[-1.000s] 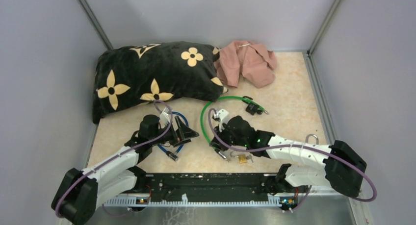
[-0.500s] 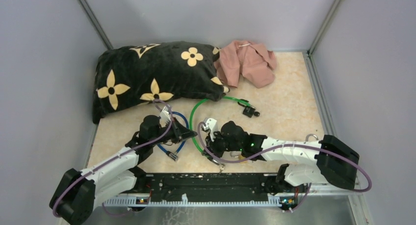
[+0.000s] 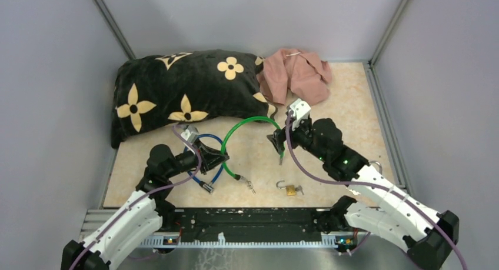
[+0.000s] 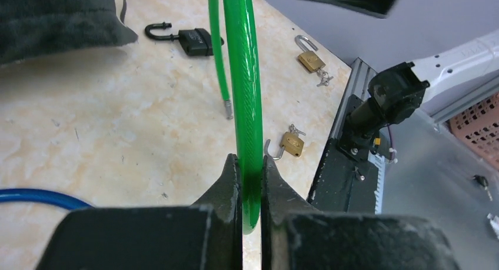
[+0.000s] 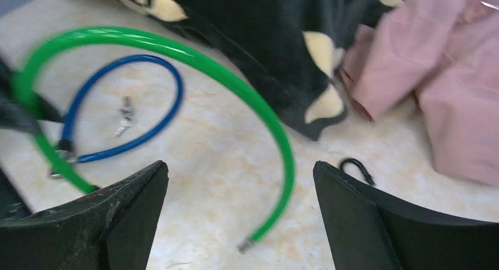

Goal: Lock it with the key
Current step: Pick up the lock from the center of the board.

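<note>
Top external: left tool (image 3: 219, 160) is clamped on the green cable (image 3: 232, 135); right tool (image 3: 278, 143) hangs wide open and empty over the cable's far end. Brass padlock (image 3: 289, 189) lies on the bench (image 3: 347, 105) by the near edge, shackle open and pointing left. Right arm is nearer, so reach toward its own base.

Beyond the green cable (image 3: 250, 119), the pillow (image 3: 182, 90) and pink cloth (image 3: 300, 76) wall off the far side; left of it the blue cable (image 5: 178, 90) clutters the table (image 3: 347, 123); nearer, a brass padlock (image 3: 289, 189) lies; rightward, bare surface gives passage.
</note>
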### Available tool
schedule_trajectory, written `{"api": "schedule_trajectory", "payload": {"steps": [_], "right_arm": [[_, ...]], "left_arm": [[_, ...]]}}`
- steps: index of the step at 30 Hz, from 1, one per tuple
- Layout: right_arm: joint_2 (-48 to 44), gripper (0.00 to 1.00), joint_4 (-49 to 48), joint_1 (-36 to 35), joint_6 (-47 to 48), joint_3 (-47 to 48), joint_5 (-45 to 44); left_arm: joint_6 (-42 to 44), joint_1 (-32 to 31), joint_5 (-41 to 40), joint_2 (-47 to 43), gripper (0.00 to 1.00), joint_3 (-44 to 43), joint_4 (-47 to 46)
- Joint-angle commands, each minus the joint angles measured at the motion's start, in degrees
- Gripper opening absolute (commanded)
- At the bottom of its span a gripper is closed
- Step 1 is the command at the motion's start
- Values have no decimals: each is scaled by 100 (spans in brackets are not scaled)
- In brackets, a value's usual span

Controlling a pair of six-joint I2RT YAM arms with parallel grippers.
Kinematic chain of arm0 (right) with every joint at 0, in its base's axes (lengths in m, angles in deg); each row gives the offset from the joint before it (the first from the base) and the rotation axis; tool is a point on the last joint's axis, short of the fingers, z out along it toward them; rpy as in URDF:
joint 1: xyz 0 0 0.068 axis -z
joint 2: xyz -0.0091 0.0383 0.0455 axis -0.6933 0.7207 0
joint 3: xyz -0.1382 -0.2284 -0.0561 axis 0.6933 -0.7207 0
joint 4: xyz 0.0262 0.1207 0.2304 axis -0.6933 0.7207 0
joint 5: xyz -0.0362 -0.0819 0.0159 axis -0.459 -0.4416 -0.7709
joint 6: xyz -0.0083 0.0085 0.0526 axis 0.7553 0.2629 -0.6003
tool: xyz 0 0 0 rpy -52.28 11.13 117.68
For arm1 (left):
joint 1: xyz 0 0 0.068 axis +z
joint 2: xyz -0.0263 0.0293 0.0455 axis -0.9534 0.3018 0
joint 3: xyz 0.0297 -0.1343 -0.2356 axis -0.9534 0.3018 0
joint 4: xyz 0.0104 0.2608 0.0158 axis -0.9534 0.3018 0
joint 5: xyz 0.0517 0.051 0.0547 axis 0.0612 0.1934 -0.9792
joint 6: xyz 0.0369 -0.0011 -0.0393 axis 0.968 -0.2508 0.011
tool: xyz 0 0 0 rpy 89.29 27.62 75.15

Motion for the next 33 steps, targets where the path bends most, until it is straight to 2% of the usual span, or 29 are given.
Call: {"api": "schedule_trajectory", "payload": {"steps": [1,6,12,15,17,22,24,29,32,33], "right_arm": [[553,90,308,560,520,91,-364],[900,75,61,783,-260,-232,-825],[1043,62,-1382,871,-1041,-1191,-1348],[1371,61,-2318,915,-1216,-1567,-990],[1658,57,-2681,920,-1324,-1592,-662],[2069,30,-2940,928,-1675,-1767,-857],[2096,23,-3030,941,-1751,-1819,-774],[2213,22,-2967,971,-1723,-1519,-489],[2423,32,-2935,1033,-1718,-1456,-461],[2495,32,-3015,1072,-1740,-1497,-472]], "left_arm": [[593,153,626,-345,0,-172,-323],[441,200,564,-524,0,-59,-386],[327,205,597,-554,0,44,-552],[276,200,597,-540,0,41,-558],[213,200,579,-525,0,46,-574],[161,202,543,-537,0,53,-543],[116,210,498,-550,0,75,-539],[-97,201,446,-586,0,230,-674],[-104,207,451,-626,0,214,-679],[-104,205,455,-641,0,206,-675]]}}
